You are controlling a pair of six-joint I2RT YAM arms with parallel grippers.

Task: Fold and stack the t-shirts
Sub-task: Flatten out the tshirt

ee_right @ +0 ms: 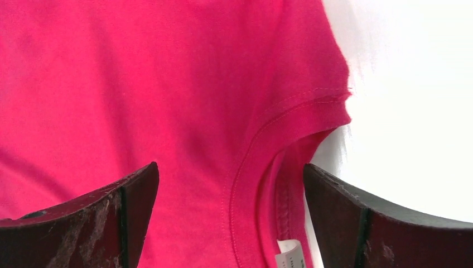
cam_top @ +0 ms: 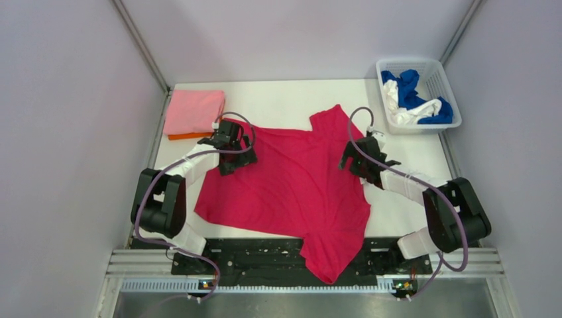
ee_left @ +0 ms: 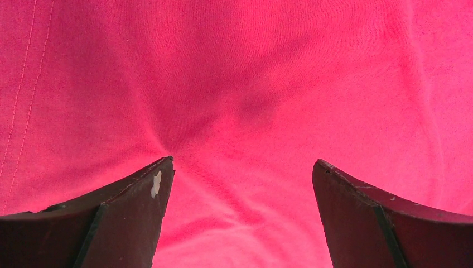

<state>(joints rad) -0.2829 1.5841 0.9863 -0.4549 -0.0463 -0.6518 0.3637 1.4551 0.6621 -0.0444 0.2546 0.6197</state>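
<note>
Looking from the top camera, you see the crimson-pink shirt (cam_top: 291,185) spread across the desk (cam_top: 285,99), the left tool (cam_top: 228,159) over its left edge and the right tool (cam_top: 350,159) over its right, a light pink shirt (cam_top: 194,111) folded on an orange shirt (cam_top: 180,136) at the far left, and a basket (cam_top: 443,74) holding a blue shirt (cam_top: 409,83) and a white shirt (cam_top: 405,114) at the far right. In your left wrist view the fingers (ee_left: 128,212) stand wide apart, gripping nothing, over wrinkled crimson cloth; in your right wrist view they are also spread and empty, the collar (ee_right: 268,184) lying between them.
</note>
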